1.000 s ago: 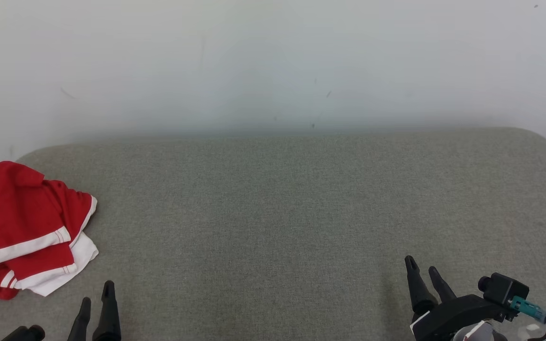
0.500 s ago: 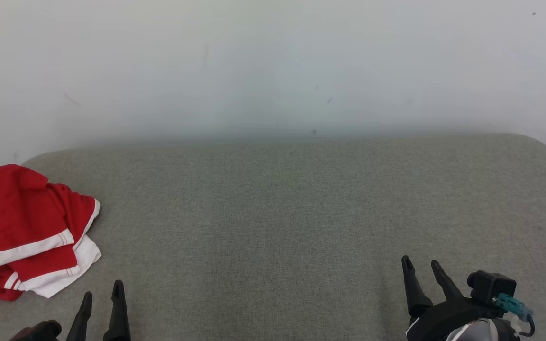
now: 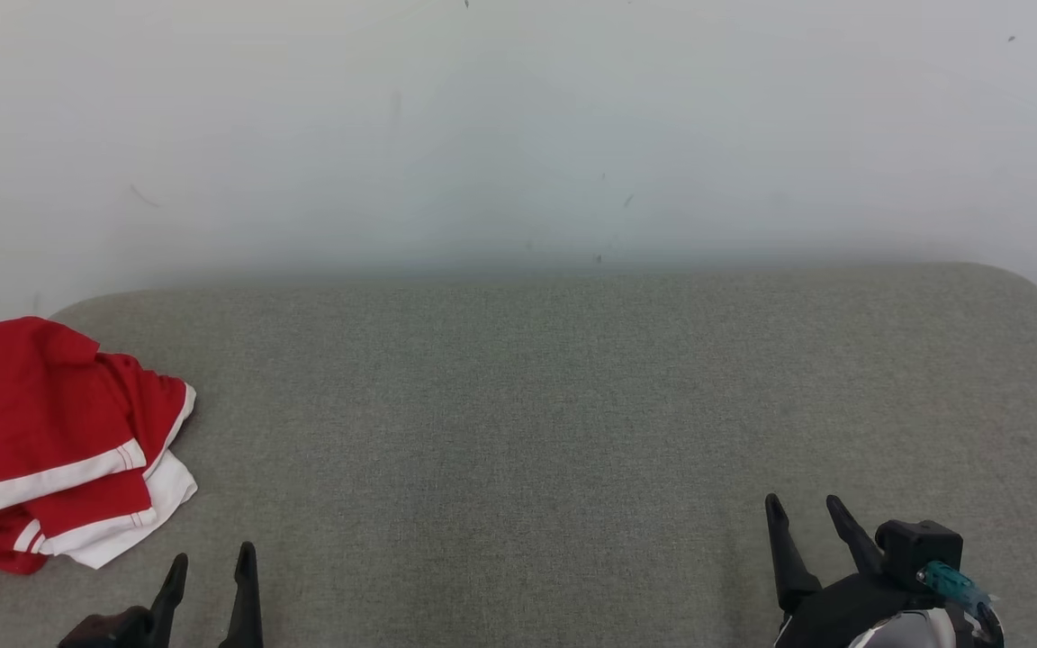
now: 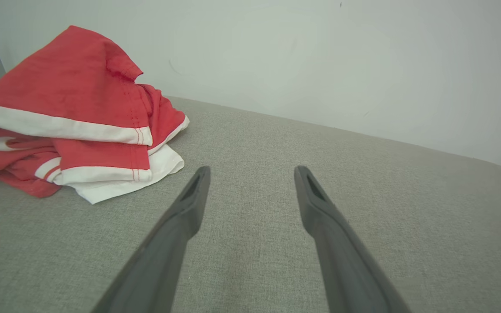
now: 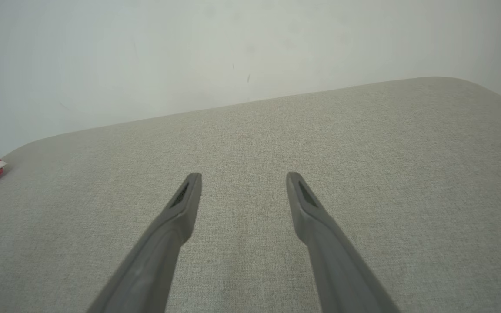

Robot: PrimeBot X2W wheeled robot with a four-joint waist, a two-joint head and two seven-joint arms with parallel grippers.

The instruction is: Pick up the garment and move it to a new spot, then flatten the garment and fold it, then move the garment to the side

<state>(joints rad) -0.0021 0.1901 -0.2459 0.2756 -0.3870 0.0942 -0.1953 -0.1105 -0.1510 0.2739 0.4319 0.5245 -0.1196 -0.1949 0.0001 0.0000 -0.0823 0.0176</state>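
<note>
Red-and-white garment, crumpled, at the left edge of the grey table. Left gripper, lower left, and right gripper, lower right: fingers spread apart, holding nothing.

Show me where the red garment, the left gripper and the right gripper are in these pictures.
red garment (image 3: 32,405), head view, on its upper red panel.
left gripper (image 3: 212,554), head view, midway between its open jaws.
right gripper (image 3: 802,500), head view, midway between its open jaws.
</note>
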